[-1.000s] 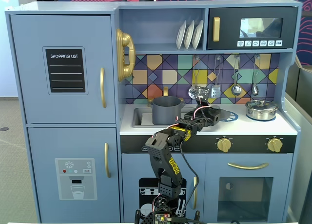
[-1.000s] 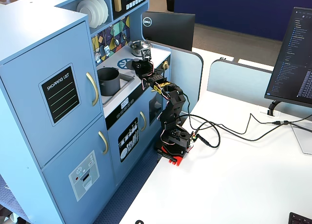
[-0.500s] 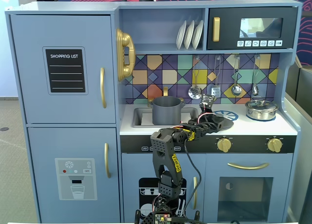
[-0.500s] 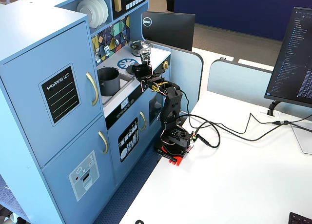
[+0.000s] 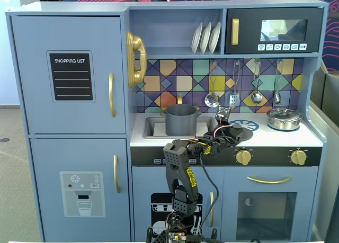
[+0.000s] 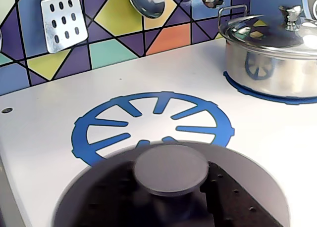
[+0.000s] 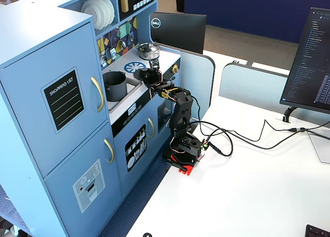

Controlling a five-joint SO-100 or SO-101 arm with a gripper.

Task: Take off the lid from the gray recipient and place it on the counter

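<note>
— Right up against the wrist camera sits the lid (image 6: 171, 168), dark gray, knob on top, filling the bottom of the frame. Is it clamped?

— Looks that way: black gripper parts sit close on either side of the knob, so I'd call the gripper (image 5: 231, 131) closed on the lid, though the fingertips themselves are mostly hidden and blurred.

— And where is the lid relative to the counter (image 6: 44, 133)?

— It sits low at the near edge of the blue burner ring (image 6: 153, 123). Touching the white surface or just above it, I cannot tell.

— The gray recipient (image 5: 181, 119)?

— In a fixed view it stands open-topped in the sink cutout, to the left of the arm's wrist, well apart from the lid. The other fixed view shows it too (image 7: 115, 85), uncovered.

— Anything else on the worktop?

— A shiny steel pot (image 6: 272, 54) with its own lid stands on the far right ring in the wrist view. Behind it, a slotted spatula (image 6: 62, 19) and a ladle (image 6: 147, 2) hang on the coloured tile backsplash.
</note>
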